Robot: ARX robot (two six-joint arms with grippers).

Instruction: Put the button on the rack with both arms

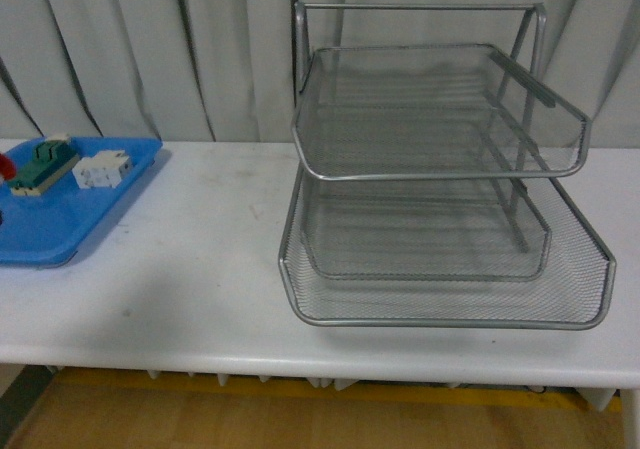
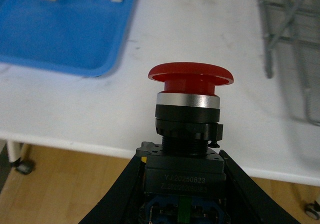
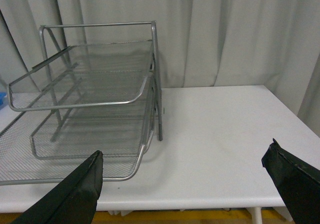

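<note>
My left gripper (image 2: 182, 184) is shut on the button (image 2: 190, 77). Its black fingers clamp the black body, and the red mushroom cap points away from the wrist, held over the front edge of the white table (image 2: 200, 29). The rack (image 1: 440, 169), a silver wire-mesh letter tray with three tiers, stands at the table's right half; a corner of it shows in the left wrist view (image 2: 295, 44). My right gripper (image 3: 185, 169) is open and empty, just off the table's front edge, with the rack (image 3: 90, 99) ahead to one side. Neither arm shows in the front view.
A flat blue tray (image 1: 60, 219) lies at the table's left end and holds a green-and-cream terminal block (image 1: 42, 165) and a white blocky component (image 1: 102, 169). A grey curtain (image 1: 150, 49) hangs behind the table. Wooden floor (image 1: 300, 419) shows below the front edge.
</note>
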